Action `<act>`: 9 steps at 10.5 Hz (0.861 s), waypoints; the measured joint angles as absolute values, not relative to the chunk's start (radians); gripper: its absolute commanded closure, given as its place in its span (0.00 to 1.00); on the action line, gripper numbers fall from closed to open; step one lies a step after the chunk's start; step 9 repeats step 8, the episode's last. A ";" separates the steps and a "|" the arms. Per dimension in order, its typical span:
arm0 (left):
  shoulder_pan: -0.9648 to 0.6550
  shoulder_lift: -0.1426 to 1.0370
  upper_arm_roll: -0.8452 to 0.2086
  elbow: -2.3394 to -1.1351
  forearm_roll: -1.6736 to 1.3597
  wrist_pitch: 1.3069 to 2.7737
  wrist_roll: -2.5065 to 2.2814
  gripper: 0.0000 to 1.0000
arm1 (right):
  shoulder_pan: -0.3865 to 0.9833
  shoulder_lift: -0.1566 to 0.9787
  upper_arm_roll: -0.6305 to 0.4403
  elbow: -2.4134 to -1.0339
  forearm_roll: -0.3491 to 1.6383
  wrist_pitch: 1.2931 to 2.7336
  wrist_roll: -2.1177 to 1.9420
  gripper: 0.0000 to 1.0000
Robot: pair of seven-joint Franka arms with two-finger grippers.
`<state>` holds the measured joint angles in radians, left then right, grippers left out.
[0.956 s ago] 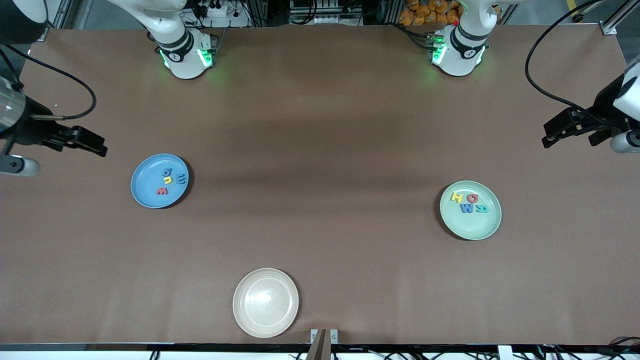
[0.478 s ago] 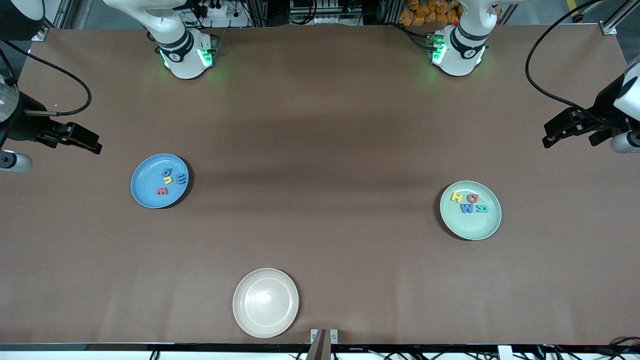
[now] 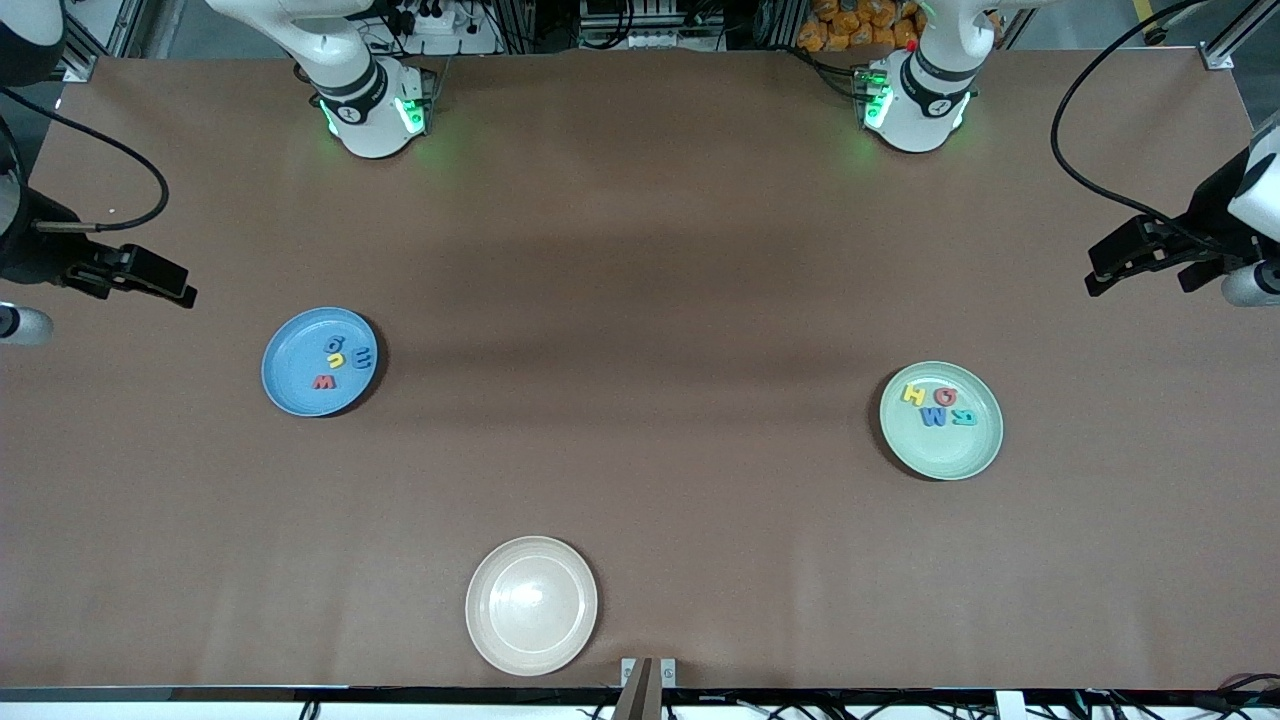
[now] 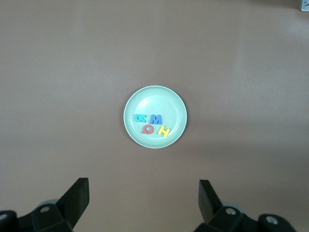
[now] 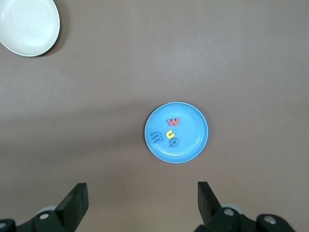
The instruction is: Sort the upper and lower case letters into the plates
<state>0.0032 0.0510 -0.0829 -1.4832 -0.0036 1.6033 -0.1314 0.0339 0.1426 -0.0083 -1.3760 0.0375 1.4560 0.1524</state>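
Now four letters (image 3: 342, 362) are seen in the blue plate (image 3: 290, 385), four in the mint plate (image 3: 950, 455), sorted; both the left gripper (image 3: 1140, 262) and the right gripper (image 3: 150, 278) are held wide open and empty at the frame's edges.

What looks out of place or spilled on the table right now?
Nothing stands out. Four letters lie inside the blue plate, four inside the mint green plate, none on the table. The beige dish sits upright, holding nothing.

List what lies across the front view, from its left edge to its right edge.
right gripper → blue plate with four letters → cream dish → mint plate with four letters → left gripper
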 measured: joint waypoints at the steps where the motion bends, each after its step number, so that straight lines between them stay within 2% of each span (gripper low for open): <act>1: 0.003 0.051 -0.083 -1.483 -0.004 1.603 -0.131 0.00 | 0.033 0.138 -0.009 -1.380 0.040 1.456 0.138 0.00; 9: 0.003 0.051 -0.083 -1.483 -0.004 1.603 -0.131 0.00 | 0.048 0.071 -0.005 -1.469 0.041 1.468 0.132 0.00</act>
